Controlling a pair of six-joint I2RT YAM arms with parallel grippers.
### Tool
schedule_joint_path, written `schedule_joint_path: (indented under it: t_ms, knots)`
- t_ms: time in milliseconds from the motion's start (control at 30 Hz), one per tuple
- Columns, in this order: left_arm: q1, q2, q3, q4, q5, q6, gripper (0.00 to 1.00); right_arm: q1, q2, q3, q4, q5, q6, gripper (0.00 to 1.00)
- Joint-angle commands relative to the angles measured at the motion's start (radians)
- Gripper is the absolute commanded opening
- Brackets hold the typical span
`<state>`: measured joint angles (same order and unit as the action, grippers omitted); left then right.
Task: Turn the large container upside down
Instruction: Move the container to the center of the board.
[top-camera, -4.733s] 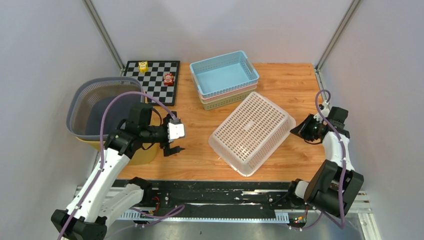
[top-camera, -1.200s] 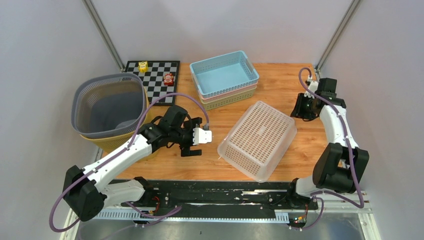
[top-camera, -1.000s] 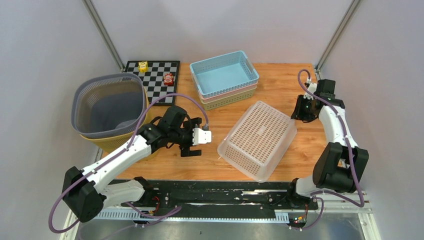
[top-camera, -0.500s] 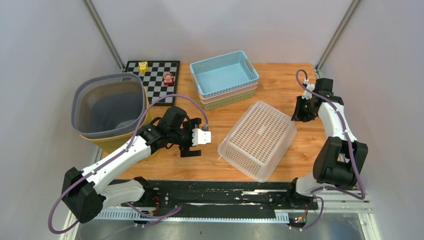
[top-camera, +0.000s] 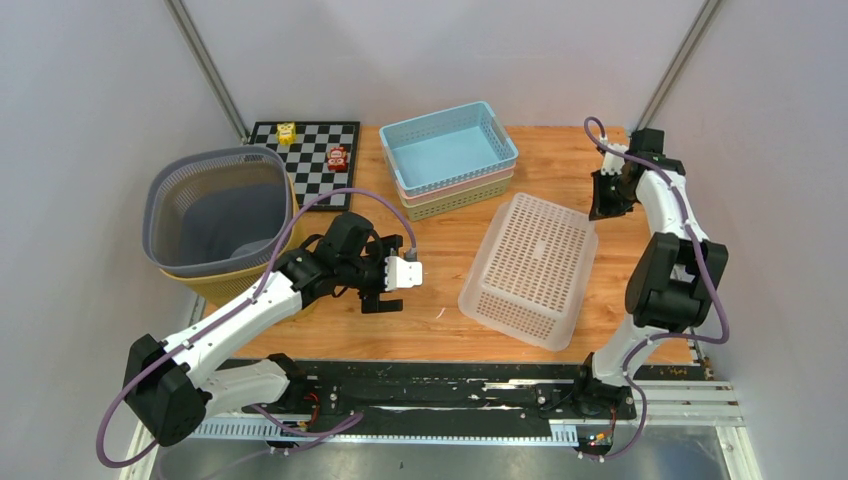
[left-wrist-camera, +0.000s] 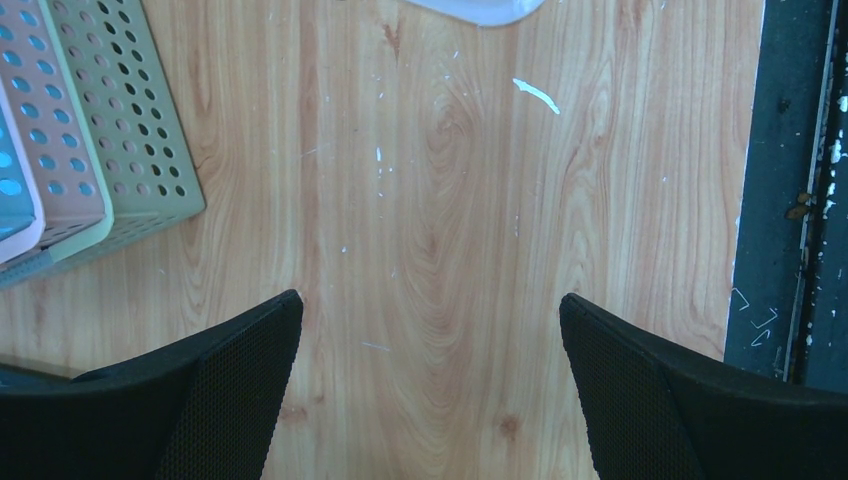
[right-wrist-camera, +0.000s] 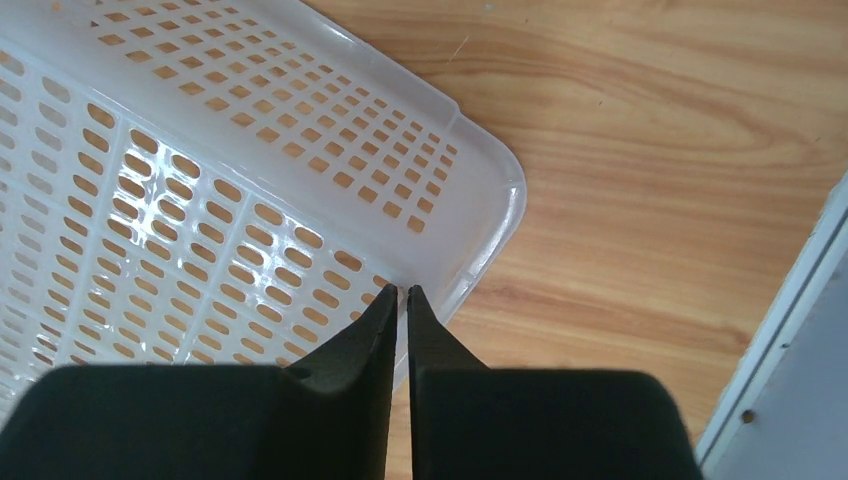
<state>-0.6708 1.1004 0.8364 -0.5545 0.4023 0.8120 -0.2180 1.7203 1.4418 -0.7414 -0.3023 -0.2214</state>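
The large container is a white perforated basket lying bottom up on the wooden table, right of centre. My right gripper hangs at its far right corner. In the right wrist view that gripper is shut, its tips resting over the container's sloping wall near the rounded corner, and I see nothing between them. My left gripper hovers left of the container, apart from it. It stands wide open over bare wood, and the container's edge shows at the top of that view, with the basket stack at the top left.
A stack of blue, pink and green baskets sits behind the container. A chessboard with two small toys lies at the back left. A grey bin nested in a yellow one stands at the left edge. The black rail runs along the front.
The container has swung round, its near end shifting right, so it lies more front-to-back. My right gripper has stayed shut and moved toward the back. The left arm has moved down and to the right.
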Motion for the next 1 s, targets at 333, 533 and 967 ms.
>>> schedule_joint_path:
  t_ms: [333, 533, 967]
  knots:
    - [-0.007, -0.021, -0.016, 0.013, -0.004, -0.004, 1.0, 0.013, 0.162, 0.201, -0.085, 0.176, -0.437, 0.07]
    - [-0.007, -0.019, -0.016, 0.013, -0.005, -0.005, 1.0, 0.012, 0.177, 0.218, -0.085, 0.19, -0.563, 0.04]
    - [-0.007, -0.017, -0.012, 0.012, -0.003, -0.005, 1.0, 0.072, -0.011, 0.257, -0.103, 0.134, -0.5, 0.55]
